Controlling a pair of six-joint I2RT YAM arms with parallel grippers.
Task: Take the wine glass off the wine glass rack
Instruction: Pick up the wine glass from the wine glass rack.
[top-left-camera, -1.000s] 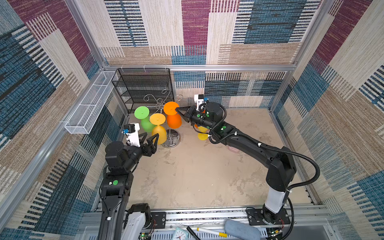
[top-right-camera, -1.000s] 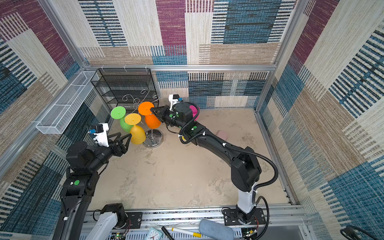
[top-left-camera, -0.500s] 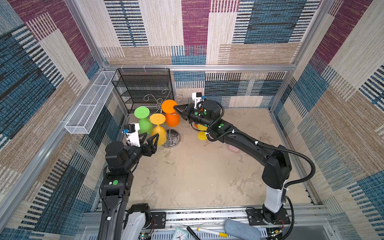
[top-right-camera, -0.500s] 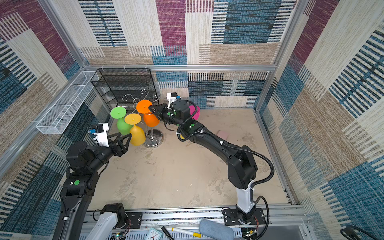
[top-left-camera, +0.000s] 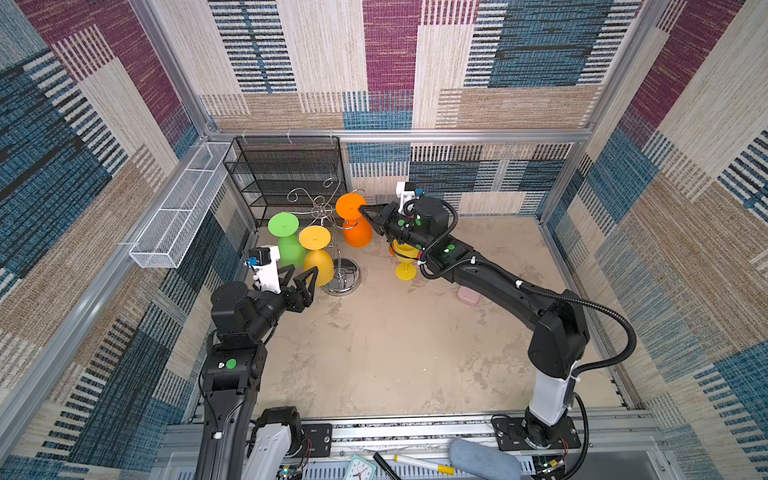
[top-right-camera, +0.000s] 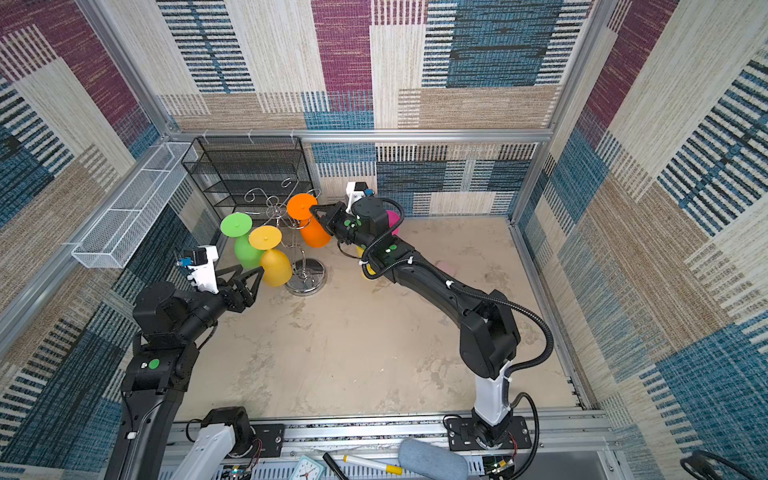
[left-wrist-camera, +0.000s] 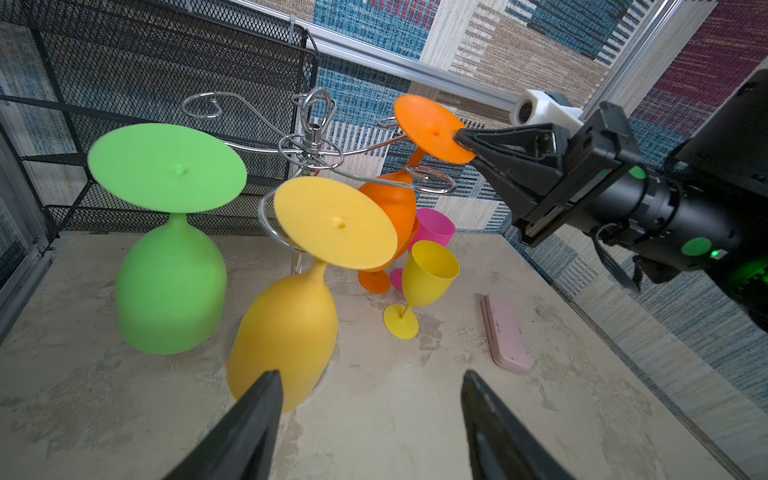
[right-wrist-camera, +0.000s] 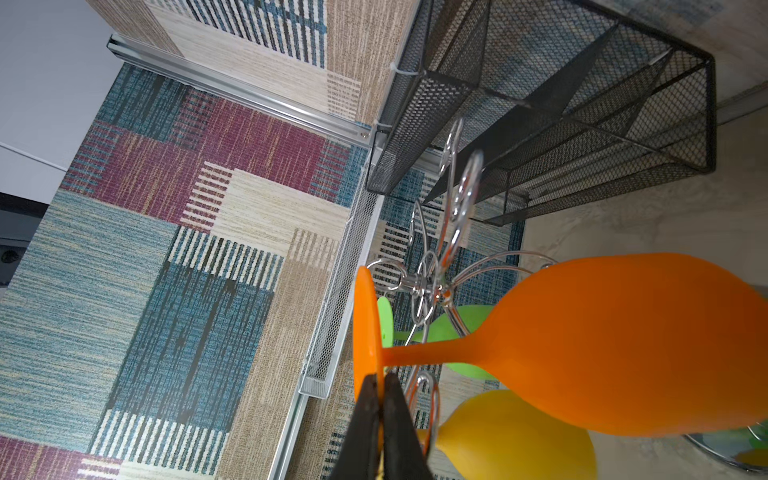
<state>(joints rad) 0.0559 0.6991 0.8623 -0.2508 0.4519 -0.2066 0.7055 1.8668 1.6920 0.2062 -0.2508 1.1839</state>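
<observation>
- Right hand (top-left-camera: 363, 209) pinches the orange wine glass (top-left-camera: 357, 237) by its foot's edge, tilted, right of the wine glass rack (top-left-camera: 344, 282)
- Left hand (top-left-camera: 302, 272) gapes empty
- A snagged stem could topple it

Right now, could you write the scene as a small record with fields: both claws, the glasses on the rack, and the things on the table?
right claw: shut on the foot rim of the orange plastic wine glass
orange glass: upside down, tilted, beside an arm of the chrome wire wine glass rack; hooked or free, cannot tell
left claw: open, empty, close to the hanging amber plastic wine glass
also hanging: green plastic wine glass
upright on table: yellow plastic wine glass, pink plastic wine glass
lying on table: flat pink case
</observation>
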